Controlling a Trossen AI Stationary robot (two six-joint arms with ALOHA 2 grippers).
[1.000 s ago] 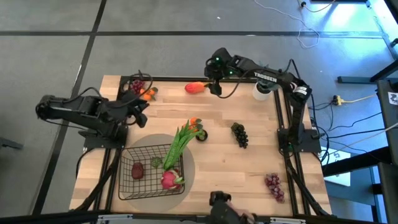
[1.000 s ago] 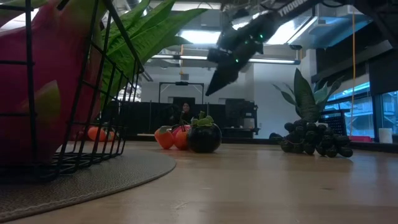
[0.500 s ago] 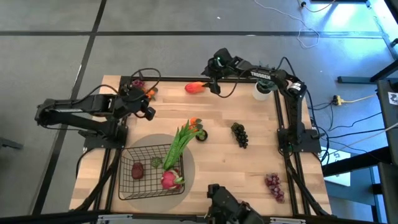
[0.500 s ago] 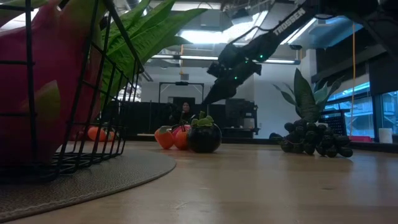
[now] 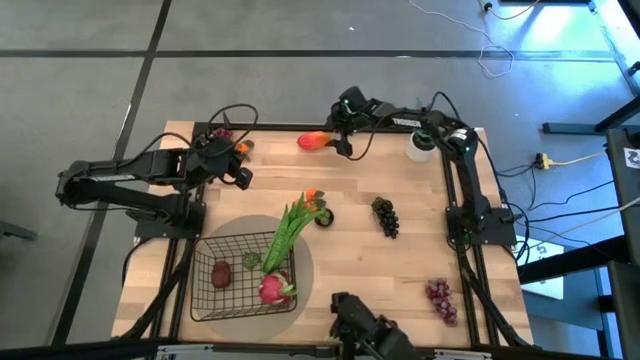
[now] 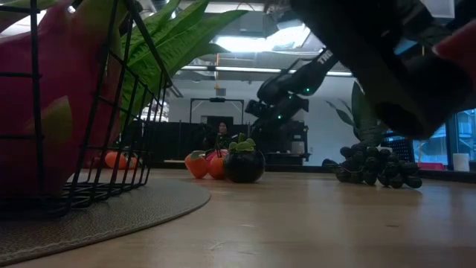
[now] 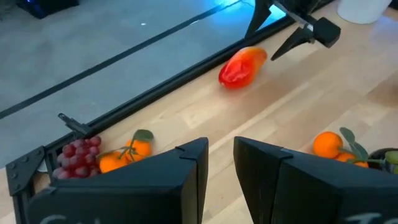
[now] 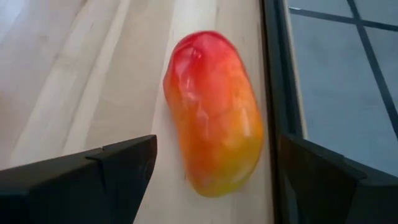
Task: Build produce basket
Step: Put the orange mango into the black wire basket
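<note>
Lying partly filled, the basket (image 5: pixel 245 275) awaited more; the mango (image 8: pixel 214 112) was framed by the right gripper (image 5: pixel 341 145) (fingers apart), the left gripper (image 7: pixel 221 165) nearly closed, empty.

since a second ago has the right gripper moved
Yes. In the low view the right gripper has come down toward the mango.
</note>
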